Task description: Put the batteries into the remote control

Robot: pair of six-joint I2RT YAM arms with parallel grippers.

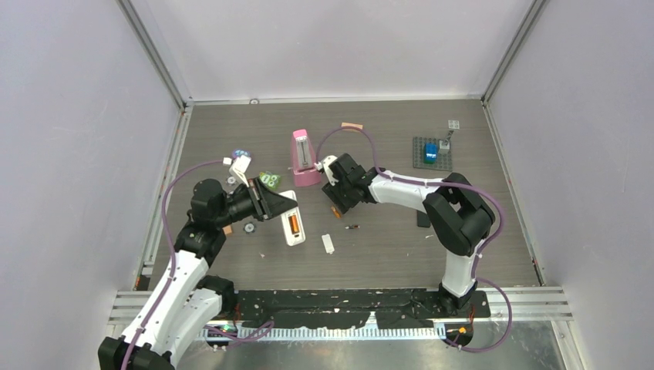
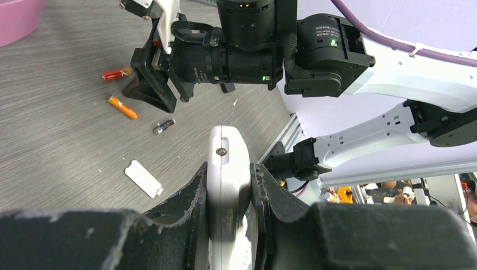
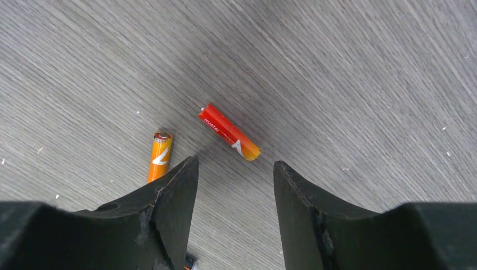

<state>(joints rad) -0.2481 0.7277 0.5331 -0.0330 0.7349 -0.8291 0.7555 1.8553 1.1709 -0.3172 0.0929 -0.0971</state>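
Setting: a grey wood-grain surface (image 1: 401,239) closed in by pale walls on an aluminium frame.
Remote: a slim white plastic remote control (image 2: 224,147) with a rounded end that carries one small screw. It sits left of centre in the top view, where its open back shows an orange strip too small to identify.
Left hand: the left hand (image 2: 229,171) grips the remote control, with a black finger pressed against each long side.
Red battery: a slim red-to-orange cylindrical cell (image 3: 229,132) with white lettering lies flat and slanted, just ahead of the right hand's gap.
Orange battery: a slim orange cylindrical cell (image 3: 160,156) with a white mark lies flat beside one finger, apart from the red one.
Dark battery: a small dark cell (image 2: 163,126) lies near the other two.
Cover: a flat white rectangular plastic cover (image 2: 144,179) lies on the surface near the dark cell.
Right hand: the right hand (image 3: 236,163) hovers low over the cells with its fingers parted about halfway and nothing between them.
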